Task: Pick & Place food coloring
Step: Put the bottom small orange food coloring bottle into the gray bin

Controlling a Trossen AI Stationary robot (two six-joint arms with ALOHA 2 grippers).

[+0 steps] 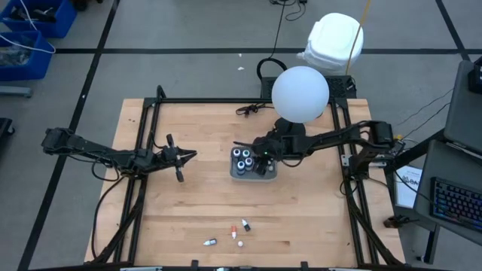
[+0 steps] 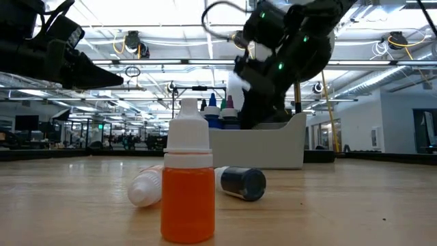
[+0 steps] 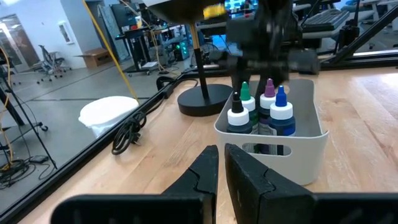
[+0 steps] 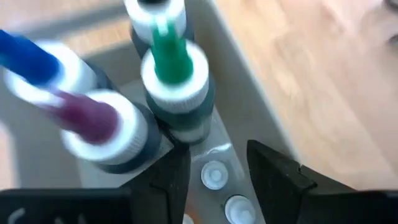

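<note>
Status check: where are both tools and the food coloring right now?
Right tool open over the tray, nothing held. Left tool shut, idle left of tray. Four bottles upright in tray; loose droppers at table's front edge. Nothing blocking.

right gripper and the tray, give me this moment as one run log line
right gripper: open, over white tray | in tray: four tall bottles, small droppers | left gripper: shut, idle left of tray | loose droppers: near front edge
</note>
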